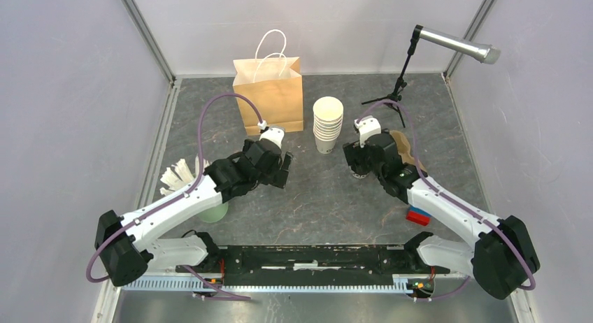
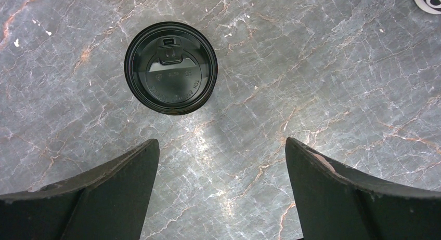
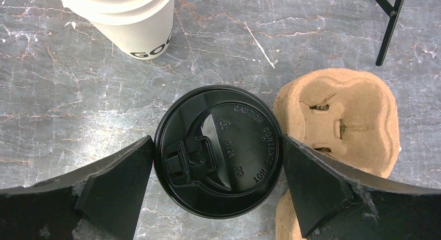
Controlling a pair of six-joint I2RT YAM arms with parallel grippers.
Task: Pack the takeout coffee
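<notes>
One takeout coffee (image 2: 170,67), seen from above as a round black lid, stands on the marble table ahead and slightly left of my left gripper (image 2: 222,146). That gripper is open with bare table between its fingers. A second takeout coffee (image 3: 218,150) sits between the fingers of my right gripper (image 3: 218,144). Its jaws are spread wide, with a fingertip close beside the lid rim on each side. In the top view the left gripper (image 1: 285,168) and right gripper (image 1: 352,159) hang over mid-table and cover both cups.
A brown paper bag (image 1: 269,92) with white handles stands at the back. A stack of lidless cream cups (image 1: 327,124) is beside it. A brown pulp cup carrier (image 3: 343,115) lies just right of the right gripper. A microphone stand (image 1: 398,92) stands back right.
</notes>
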